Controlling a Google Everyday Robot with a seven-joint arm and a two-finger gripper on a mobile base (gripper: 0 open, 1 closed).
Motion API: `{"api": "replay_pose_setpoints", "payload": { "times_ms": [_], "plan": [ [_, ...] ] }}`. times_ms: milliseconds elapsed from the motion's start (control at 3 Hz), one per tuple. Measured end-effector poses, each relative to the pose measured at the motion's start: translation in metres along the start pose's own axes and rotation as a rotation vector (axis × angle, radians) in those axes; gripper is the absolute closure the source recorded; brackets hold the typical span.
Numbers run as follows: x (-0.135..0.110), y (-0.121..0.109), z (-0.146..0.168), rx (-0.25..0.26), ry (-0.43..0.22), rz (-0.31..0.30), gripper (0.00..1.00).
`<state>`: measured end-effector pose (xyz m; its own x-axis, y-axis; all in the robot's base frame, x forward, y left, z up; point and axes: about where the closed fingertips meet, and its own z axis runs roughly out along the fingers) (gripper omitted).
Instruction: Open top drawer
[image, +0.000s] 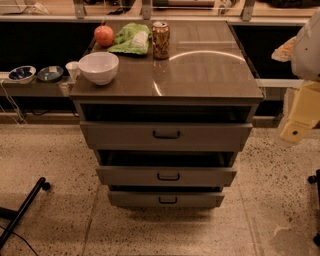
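The top drawer (125, 136) is the widest grey front of three in a grey cabinet at the centre of the camera view. Its small black loop handle (166, 134) sits at mid-front. The front stands out from the cabinet, with a dark gap above it under the countertop. The mid-sized drawer (130, 176) and the narrowest drawer (135, 200) below also stand out a little. My gripper (299, 120), a pale yellow and white piece, hangs at the right edge of the view, well to the right of the handle and touching nothing.
On the cabinet top (200, 70) stand a white bowl (98, 67), an orange fruit (104, 35), a green bag (131, 39) and a drinks can (160, 40). Small bowls (22, 74) sit on a low shelf at left. A black pole (25, 210) lies on the speckled floor at left.
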<state>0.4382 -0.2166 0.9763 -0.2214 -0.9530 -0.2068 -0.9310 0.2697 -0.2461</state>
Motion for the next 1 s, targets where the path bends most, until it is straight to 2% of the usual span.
{"api": "replay_pose_setpoints", "payload": {
  "times_ms": [333, 667, 1000],
  "plan": [
    [0.000, 0.000, 0.000, 0.000, 0.000, 0.000, 0.00],
    [0.009, 0.004, 0.032, 0.007, 0.016, -0.043, 0.00],
    [0.020, 0.020, 0.065, 0.064, 0.050, -0.136, 0.00]
  ]
}}
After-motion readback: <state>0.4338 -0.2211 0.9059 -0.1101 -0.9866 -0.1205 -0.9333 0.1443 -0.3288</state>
